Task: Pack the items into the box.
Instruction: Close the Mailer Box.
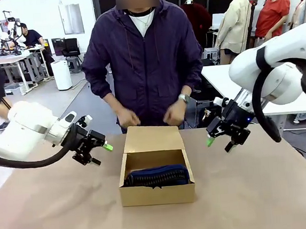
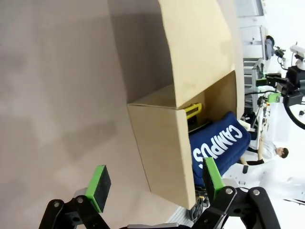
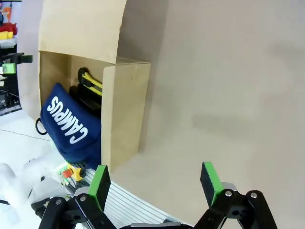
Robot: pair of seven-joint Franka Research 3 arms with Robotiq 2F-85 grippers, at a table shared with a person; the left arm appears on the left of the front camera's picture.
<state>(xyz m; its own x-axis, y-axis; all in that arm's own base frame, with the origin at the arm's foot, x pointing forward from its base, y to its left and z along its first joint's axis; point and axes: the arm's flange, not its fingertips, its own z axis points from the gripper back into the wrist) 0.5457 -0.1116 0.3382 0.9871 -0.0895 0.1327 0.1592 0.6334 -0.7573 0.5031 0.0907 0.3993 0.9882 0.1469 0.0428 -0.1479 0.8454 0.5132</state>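
The box [image 1: 156, 170] sat in the middle of the counter [image 1: 267, 190], its flap lid [image 1: 153, 138] standing open and tilted back toward the person. All three items lay inside it. The blue pouch [image 1: 157, 176] lay along the front of the box and filled most of its width; behind it, nearer the lid's hinge, the yellow-and-black knife [image 3: 90, 81] rested beside a black stapler-like thing [image 3: 85, 98], both partly hidden by the pouch.

The left hand [image 1: 98, 148] hung to the left of the box, its fingers spread wide and holding nothing. The right hand [image 1: 219, 140] hung to the right of the box, likewise wide open and empty. The person's two hands [image 1: 152, 116] were loosely curled just beyond the lid, apart from it.

With everything already in, the lid looked like the part left to handle. It seemed a thin, light sheet of cardboard, stiff across its face but free to swing on its crease, so a gentle push on its far face, near the free edge, would probably fold it down. Pinching it hard would likely dent it. The box itself seemed light enough to slide on the smooth counter if pushed from one side only, so bracing the opposite wall would help. The pouch appeared soft and would give under the lid; where it bulged, the lid might spring back up.
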